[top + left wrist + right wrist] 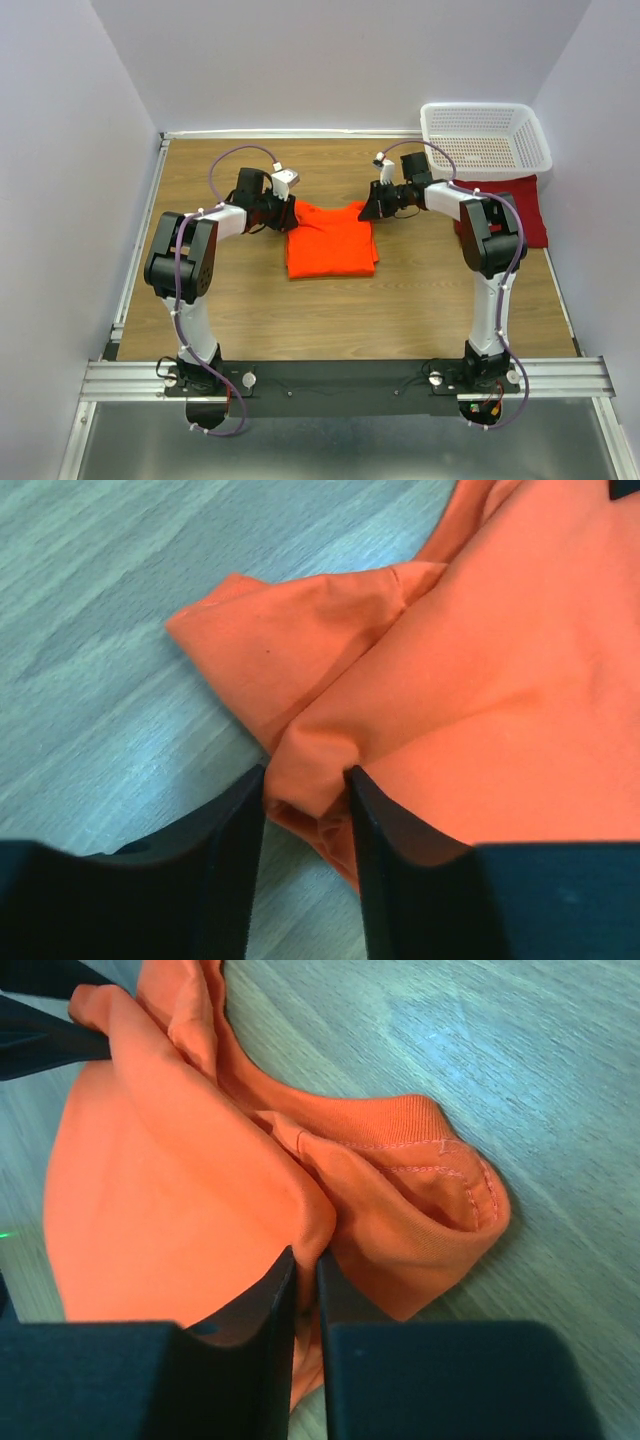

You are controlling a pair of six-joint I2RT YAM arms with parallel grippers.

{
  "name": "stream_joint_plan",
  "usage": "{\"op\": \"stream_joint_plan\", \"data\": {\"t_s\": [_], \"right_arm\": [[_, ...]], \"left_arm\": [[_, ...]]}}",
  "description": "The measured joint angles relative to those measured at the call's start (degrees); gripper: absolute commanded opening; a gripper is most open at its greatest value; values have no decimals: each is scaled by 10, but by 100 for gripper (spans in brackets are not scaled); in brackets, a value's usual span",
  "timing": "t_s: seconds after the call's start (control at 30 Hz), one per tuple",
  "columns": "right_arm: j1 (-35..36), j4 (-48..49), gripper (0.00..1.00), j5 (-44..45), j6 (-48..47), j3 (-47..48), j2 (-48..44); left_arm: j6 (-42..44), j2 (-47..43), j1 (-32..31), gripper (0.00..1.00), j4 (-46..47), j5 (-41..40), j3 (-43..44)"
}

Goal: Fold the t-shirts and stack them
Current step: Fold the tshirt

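The orange t-shirt (332, 242) lies partly folded in the middle of the table. My left gripper (287, 208) is at its far left corner. In the left wrist view the jaws (305, 772) press a bunched fold of orange cloth (520, 680) from both sides. My right gripper (368, 208) is at the far right corner, beside the collar. In the right wrist view its jaws (305, 1255) stand almost together, with a thin fold of the orange cloth (160, 1180) pinched between them. The maroon t-shirt (528, 212) lies folded at the right, partly under the basket.
A white mesh basket (485, 140) stands at the back right corner, over the maroon shirt's far edge. Walls close the table on the left, back and right. Bare wood (330, 310) lies between the orange shirt and the arm bases.
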Motion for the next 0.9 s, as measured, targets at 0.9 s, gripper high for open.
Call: {"op": "stream_joint_plan", "data": {"t_s": [0.9], "right_arm": [[-3, 8, 1, 31, 14, -29, -104]], "left_arm": [[9, -66, -5, 1, -16, 30, 49]]}}
